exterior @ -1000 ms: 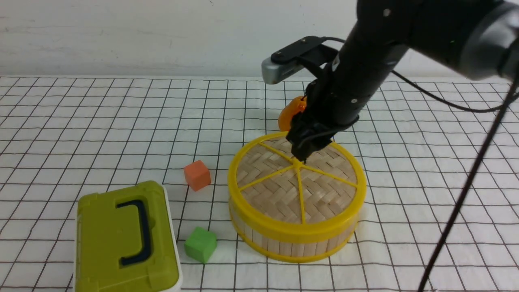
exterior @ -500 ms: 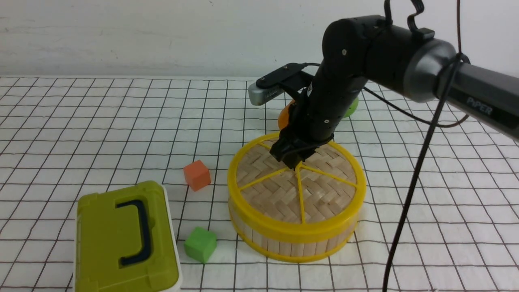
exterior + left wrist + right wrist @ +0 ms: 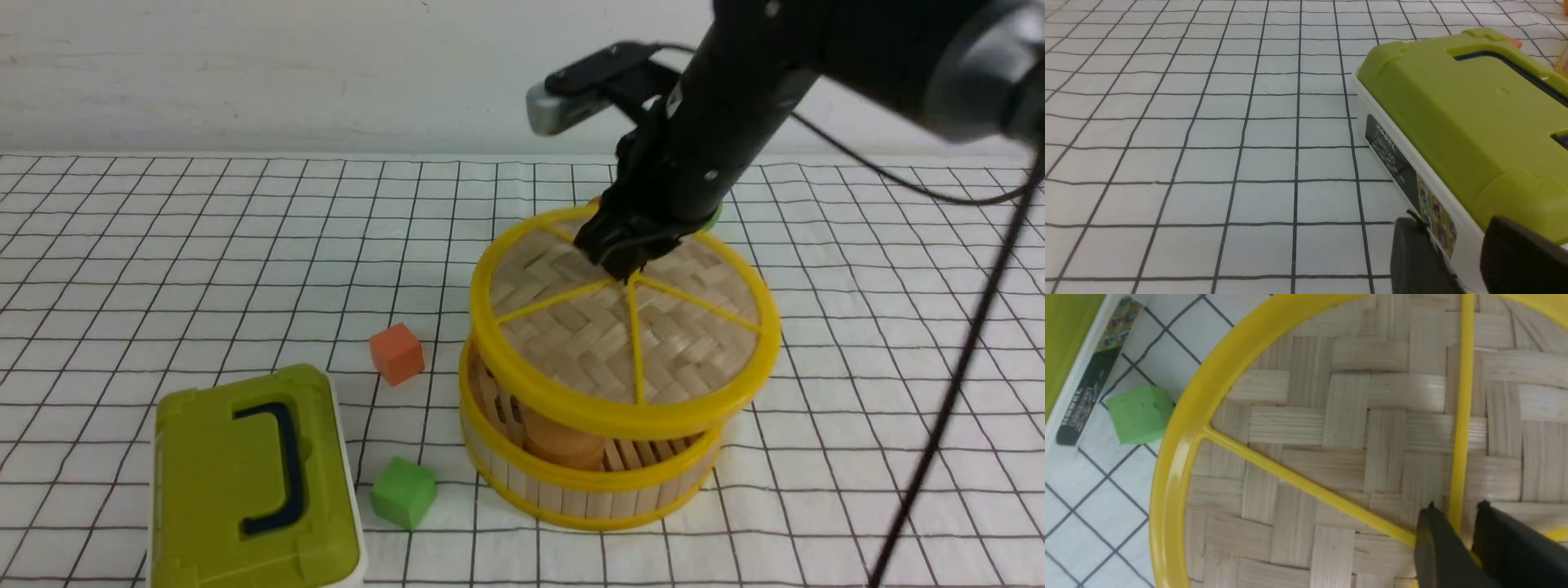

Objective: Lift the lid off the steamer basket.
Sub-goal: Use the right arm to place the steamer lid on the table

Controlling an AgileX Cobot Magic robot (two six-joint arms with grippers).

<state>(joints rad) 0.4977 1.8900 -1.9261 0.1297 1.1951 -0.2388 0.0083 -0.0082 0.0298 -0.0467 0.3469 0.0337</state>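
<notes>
**Lid up, knob out of sight**

My right pincer is clamped on the middle of the lid, and its fingers hide the knob. The lid hangs tilted over the basket, near the middle of the desk. It covers everything inside except a sliver of an orange lump. I cannot tell whether the rims touch on the right. My left pincer, cut off by the frame, stands parted beside the box. An orange cube and a green cube crowd the basket's left. Open cloth runs to the desk's right edge.

The right tool hides the knob of the lid.
</notes>
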